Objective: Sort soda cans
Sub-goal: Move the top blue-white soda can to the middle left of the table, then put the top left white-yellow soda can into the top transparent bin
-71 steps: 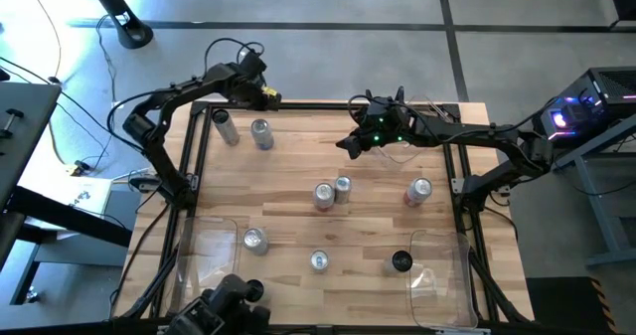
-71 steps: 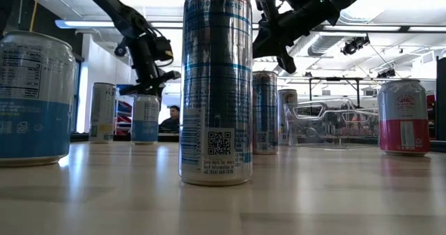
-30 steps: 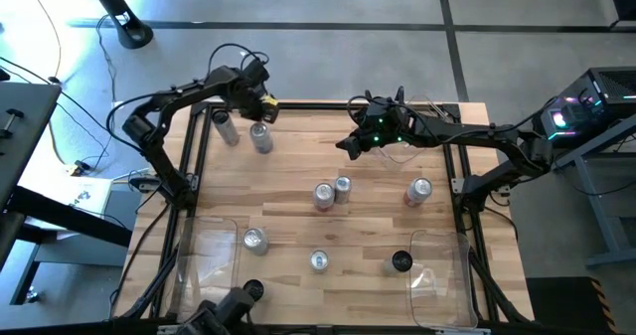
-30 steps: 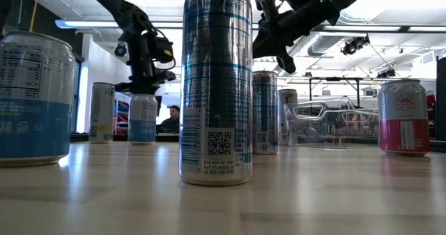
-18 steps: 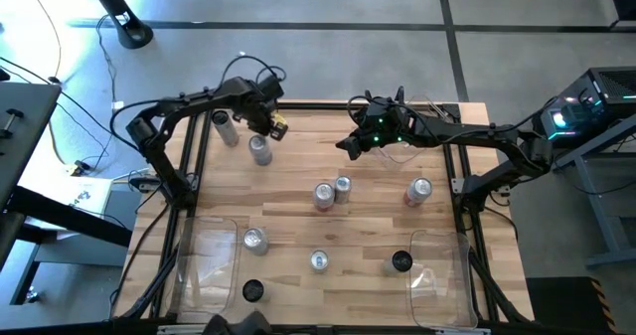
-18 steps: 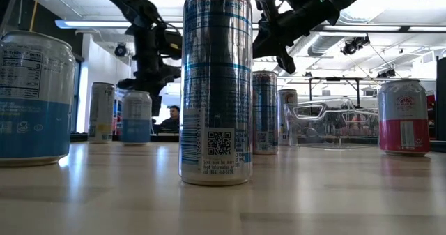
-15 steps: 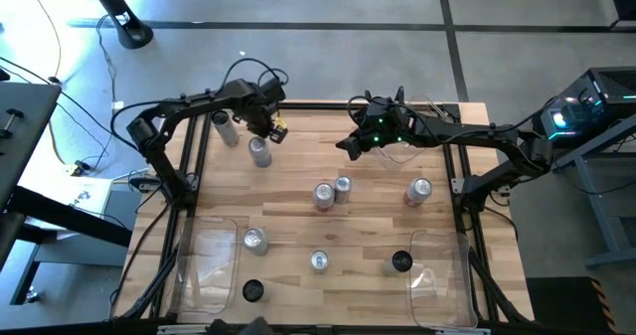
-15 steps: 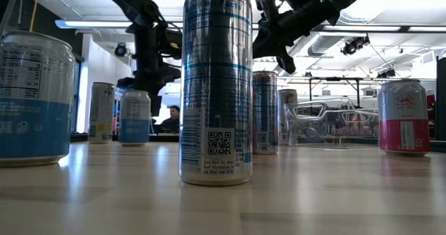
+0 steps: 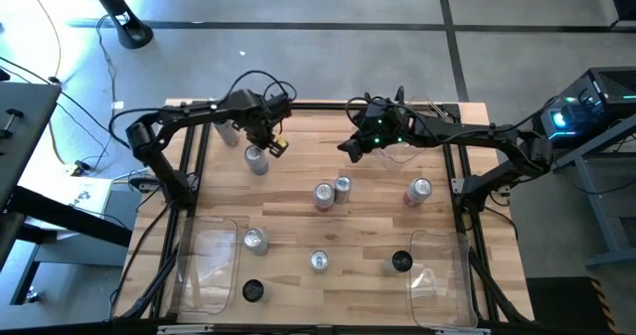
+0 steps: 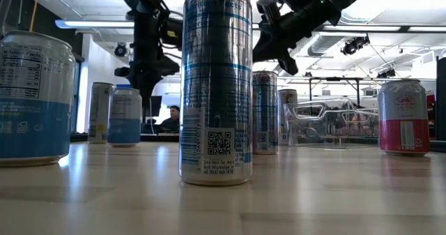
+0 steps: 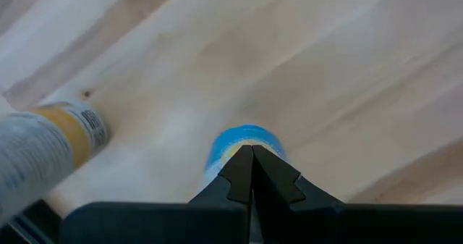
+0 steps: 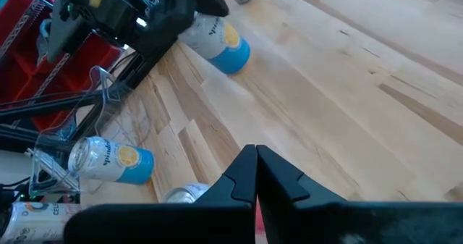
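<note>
Holding no can, left bin (image 9: 204,275); right bin (image 9: 442,280) holds none; both grippers closed, gripping nothing.

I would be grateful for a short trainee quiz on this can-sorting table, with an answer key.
1. True or false: the left claw and the right claw are both shut.
2. Fill in: at the middle of the table, ___ cans stand side by side.
3. The black-topped can stands nearest: A) the right-hand clear bin; B) the left claw; C) the right claw.
Key: 1 true; 2 two; 3 A.
</note>
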Controlling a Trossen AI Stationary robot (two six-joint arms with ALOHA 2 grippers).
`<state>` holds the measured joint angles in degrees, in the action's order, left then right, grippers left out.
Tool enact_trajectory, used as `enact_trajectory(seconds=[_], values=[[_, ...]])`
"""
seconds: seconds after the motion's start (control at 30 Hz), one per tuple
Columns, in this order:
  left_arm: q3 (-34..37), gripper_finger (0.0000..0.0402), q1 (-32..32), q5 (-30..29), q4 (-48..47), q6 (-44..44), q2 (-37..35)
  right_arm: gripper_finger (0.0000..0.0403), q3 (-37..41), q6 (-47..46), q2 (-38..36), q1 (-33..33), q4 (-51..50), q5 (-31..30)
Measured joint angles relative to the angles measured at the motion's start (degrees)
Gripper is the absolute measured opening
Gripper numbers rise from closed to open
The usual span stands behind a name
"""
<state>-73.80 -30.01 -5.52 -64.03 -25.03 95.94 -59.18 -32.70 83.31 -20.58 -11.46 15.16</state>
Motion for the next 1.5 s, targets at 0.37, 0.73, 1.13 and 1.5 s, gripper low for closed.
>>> enact_trajectory(seconds=[0.37, 0.73, 1.13, 1.5], values=[[8.18, 0.0, 1.94, 0.31, 4.5, -5.59, -5.93, 0.0, 0.0, 1.68, 0.0, 0.0, -0.07, 0.0], [20.71, 0.0, 6.18, 4.22, 8.46, -18.02, -16.7, 0.0, 0.0, 1.68, 0.0, 0.0, -0.05, 0.02], [16.82, 0.0, 9.08, 0.27, 7.68, -22.75, -25.09, 0.0, 0.0, 1.68, 0.0, 0.0, 0.12, 0.0], [-0.8, 0.0, -15.91, -2.92, 7.77, -1.22, -19.68, 0.0, -0.02, 0.63, 0.0, -0.04, 2.68, 0.14]])
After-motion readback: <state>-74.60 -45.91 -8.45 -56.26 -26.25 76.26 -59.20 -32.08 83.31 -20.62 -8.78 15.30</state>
